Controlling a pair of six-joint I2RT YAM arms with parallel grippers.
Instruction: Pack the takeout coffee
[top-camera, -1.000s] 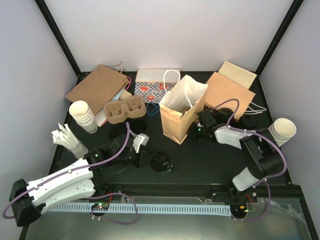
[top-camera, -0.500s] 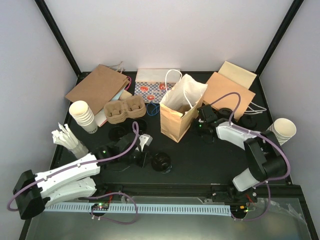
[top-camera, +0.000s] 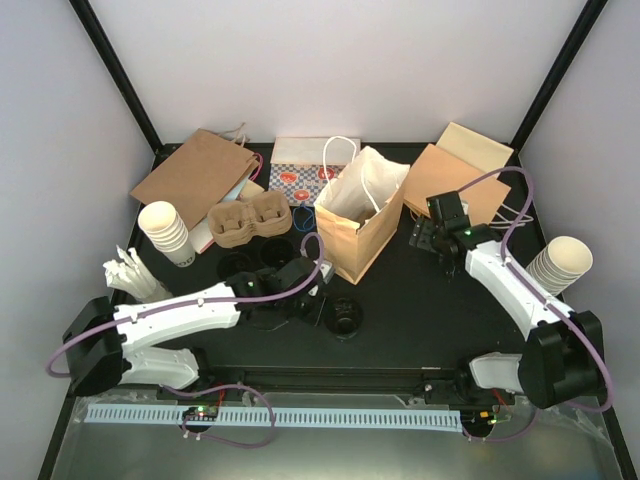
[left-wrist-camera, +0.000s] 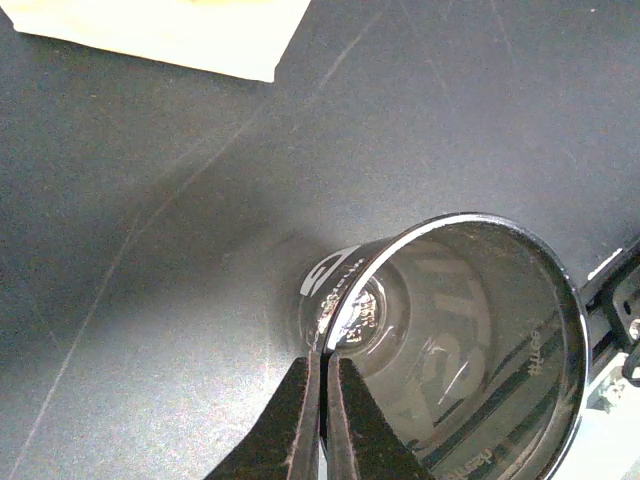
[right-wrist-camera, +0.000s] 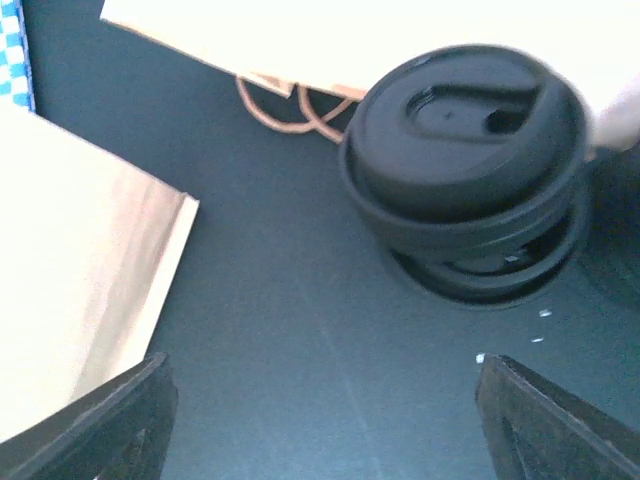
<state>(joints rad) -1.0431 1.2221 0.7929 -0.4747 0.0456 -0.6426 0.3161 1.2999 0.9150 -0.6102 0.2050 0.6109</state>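
My left gripper (left-wrist-camera: 325, 372) is shut, pinching the rim of a glossy black cup (left-wrist-camera: 455, 345) whose open mouth faces the left wrist camera. In the top view this cup (top-camera: 346, 318) sits on the black table just in front of the open brown paper bag (top-camera: 362, 228), with my left gripper (top-camera: 318, 306) at its left side. A small stack of black cup lids lies ahead of my right gripper (right-wrist-camera: 325, 420). That gripper is open with bare table between its fingers. It hovers right of the bag (top-camera: 440, 238).
Two more black cups (top-camera: 236, 265) (top-camera: 277, 252) stand left of the bag. A brown pulp carrier (top-camera: 250, 220), stacks of cream paper cups (top-camera: 165, 232) (top-camera: 562, 262), flat brown bags (top-camera: 195, 175) (top-camera: 462, 175), a patterned bag (top-camera: 305, 176) and white sachets (top-camera: 135, 275) ring the table.
My right gripper has opened and pulled back to the right, away from the paper bag. My left arm has carried the black cup rightward toward the bag's front.
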